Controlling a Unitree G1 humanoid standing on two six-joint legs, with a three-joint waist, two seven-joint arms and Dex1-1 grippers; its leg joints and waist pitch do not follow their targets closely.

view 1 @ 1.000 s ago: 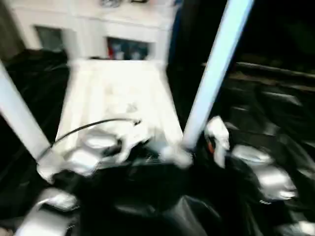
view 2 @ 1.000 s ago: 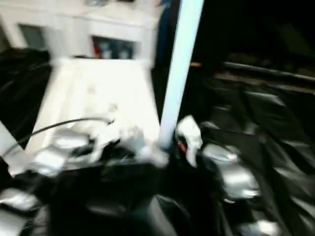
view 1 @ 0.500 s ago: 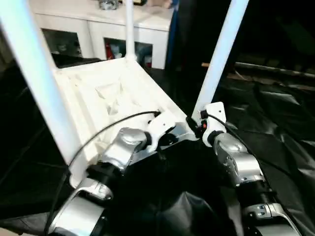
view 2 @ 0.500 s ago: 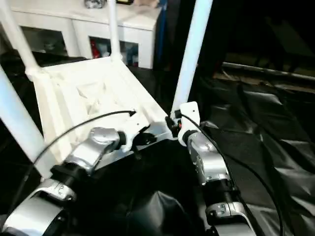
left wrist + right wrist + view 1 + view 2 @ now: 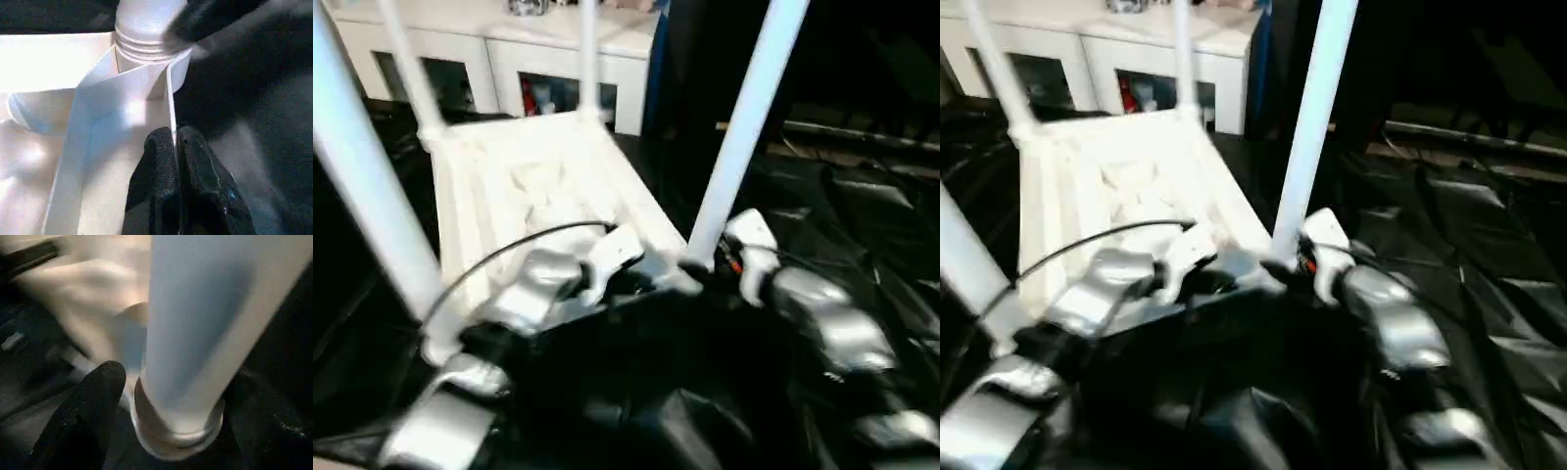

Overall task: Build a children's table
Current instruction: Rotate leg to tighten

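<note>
While the tabletop (image 5: 533, 186) lies upside down on black sheeting (image 5: 862, 225), ribbed underside up, I count four legs standing from its corner sockets: two at the far corners, one near-left, and the near-right leg (image 5: 744, 127) just beside my right end effector (image 5: 161, 396).

Left end effector (image 5: 174, 147): clenched, fingers pinched together on the thin side wall of the tabletop, near the near-right corner socket (image 5: 146, 49). The leg's ribbed base sits in that socket just ahead of the fingertips. My reading: this grip braces the tabletop so it does not slide or twist while the other arm works the leg.

Right end effector: one black finger (image 5: 83, 426) lies on one side of the leg's foot and a dark shape on the other, with the leg between them. Gaps show on both sides, so I judge the fingers spread around the leg, not squeezing it. I cannot tell whether any pad touches.

Judgement: assembly is nearly complete; the last leg looks seated, upright with a slight lean in the head views. How fully it is seated I cannot verify.

Beyond the tabletop, well away from both end effectors, stands a white cabinet (image 5: 548, 59) with glass doors.
</note>
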